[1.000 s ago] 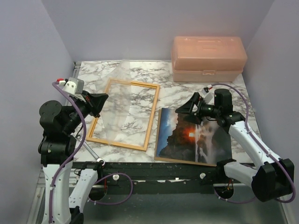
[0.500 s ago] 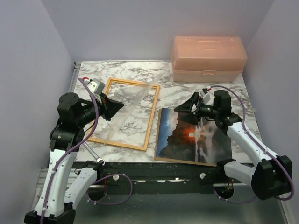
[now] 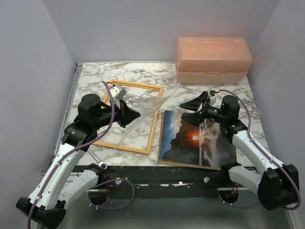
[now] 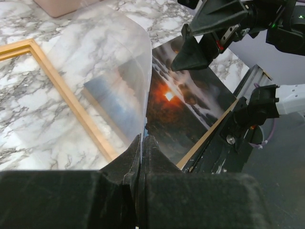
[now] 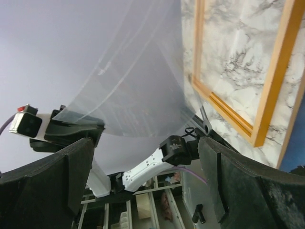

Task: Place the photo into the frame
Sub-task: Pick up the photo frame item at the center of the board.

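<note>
Lying face up on the surface, the photo sits just under the right gripper, whose jaws gape wide, and beside the frame, not in it. The left gripper, clenched on the clear sheet, has swung across from the far left, so the sheet now hangs over the frame's opening, reaching toward the right gripper. The sheet looks about to be let go, and the opening stays blocked for now. A pink box sits well beyond both.

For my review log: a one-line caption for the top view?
Left gripper pinches the clear sheet raised over the frame; open right gripper hovers near the photo lying beside it.
</note>
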Robot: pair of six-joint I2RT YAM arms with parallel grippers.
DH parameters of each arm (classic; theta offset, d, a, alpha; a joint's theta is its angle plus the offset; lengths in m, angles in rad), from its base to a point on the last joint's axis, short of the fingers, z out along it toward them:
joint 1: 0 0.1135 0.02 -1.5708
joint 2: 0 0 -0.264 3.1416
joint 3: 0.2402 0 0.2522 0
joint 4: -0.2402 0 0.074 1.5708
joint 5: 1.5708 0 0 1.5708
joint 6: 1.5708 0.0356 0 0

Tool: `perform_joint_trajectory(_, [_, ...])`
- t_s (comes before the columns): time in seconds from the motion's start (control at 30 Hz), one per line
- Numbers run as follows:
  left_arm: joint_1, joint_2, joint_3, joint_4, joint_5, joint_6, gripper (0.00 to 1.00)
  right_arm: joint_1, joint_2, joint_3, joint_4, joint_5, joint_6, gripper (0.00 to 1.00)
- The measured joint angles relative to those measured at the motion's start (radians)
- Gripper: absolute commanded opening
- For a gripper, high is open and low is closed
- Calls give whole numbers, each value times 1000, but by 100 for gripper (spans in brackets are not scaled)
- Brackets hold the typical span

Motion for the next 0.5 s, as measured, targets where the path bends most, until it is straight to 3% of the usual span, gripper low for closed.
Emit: perform_joint_trajectory(0.5, [-145, 136, 0, 30, -14, 1, 7, 0, 188, 0, 250, -30, 174, 100])
